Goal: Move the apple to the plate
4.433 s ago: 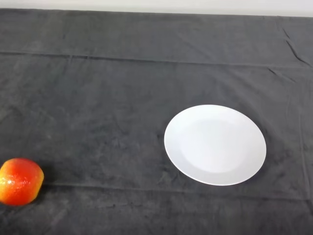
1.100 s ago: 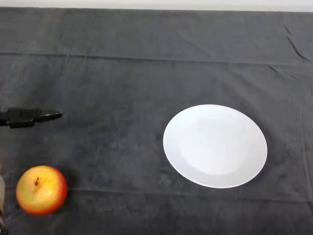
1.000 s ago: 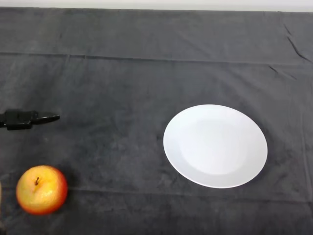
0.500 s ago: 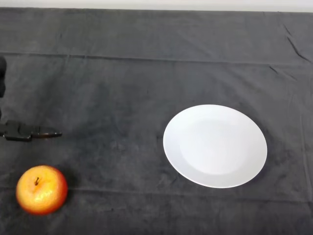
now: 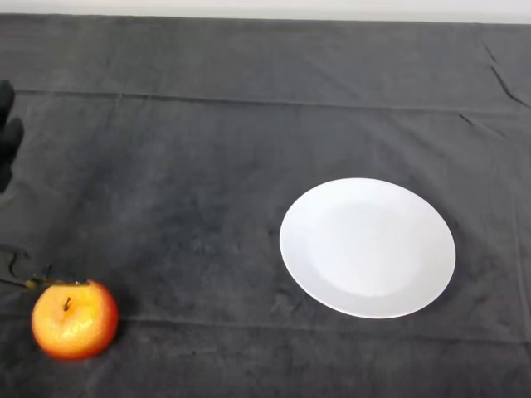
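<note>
The apple (image 5: 75, 319) sits on the desk (image 5: 249, 124) at the lower left, stem up, well apart from the plate (image 5: 367, 247) to its right. Only a black sliver of the hand (image 5: 7, 137) shows at the left edge, above the apple and clear of it — its fingers are spread wide. The apple is round, glossy, orange-red with a yellow blush. The plate is white, smooth, round and shallow. A dark, soft, creased cloth covers the desk
</note>
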Available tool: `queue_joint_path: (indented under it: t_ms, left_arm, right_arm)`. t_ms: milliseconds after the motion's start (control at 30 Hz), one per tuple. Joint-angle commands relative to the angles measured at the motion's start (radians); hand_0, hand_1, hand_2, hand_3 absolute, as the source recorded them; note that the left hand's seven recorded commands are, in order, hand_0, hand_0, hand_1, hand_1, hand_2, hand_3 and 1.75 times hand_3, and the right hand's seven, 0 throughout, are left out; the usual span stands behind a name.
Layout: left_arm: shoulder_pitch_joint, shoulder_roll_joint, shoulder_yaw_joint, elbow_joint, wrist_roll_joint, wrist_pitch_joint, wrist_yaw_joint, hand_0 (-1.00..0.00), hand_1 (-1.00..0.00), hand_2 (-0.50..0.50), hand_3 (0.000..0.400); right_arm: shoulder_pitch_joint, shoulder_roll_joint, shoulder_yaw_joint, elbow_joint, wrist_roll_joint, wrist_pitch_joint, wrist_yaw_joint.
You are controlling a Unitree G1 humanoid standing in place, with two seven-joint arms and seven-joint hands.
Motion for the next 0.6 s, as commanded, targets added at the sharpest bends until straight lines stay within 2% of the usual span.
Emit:
queue_joint_path:
  t_ms: [33,233,600]
  left_arm:
    - [0.045,0.082,0.002,-0.055,-0.021,0.021,-0.014,0.0,0.0,0.0,0.0]
    - [0.099,0.098,-0.01,-0.089,-0.003,0.026,-0.048,0.0,0.0,0.0,0.0]
    - [0.072,0.107,-0.039,0.065,0.065,-0.055,-0.104,0.0,0.0,0.0,0.0]
  right_arm:
    - [0.007,-0.018,-0.0045,-0.033,0.009,0.003,-0.0093]
    - [0.007,-0.017,-0.004,-0.036,0.0088,0.004,-0.0108]
    - [0.008,-0.016,-0.0036,-0.038,0.0089,0.004,-0.0125]
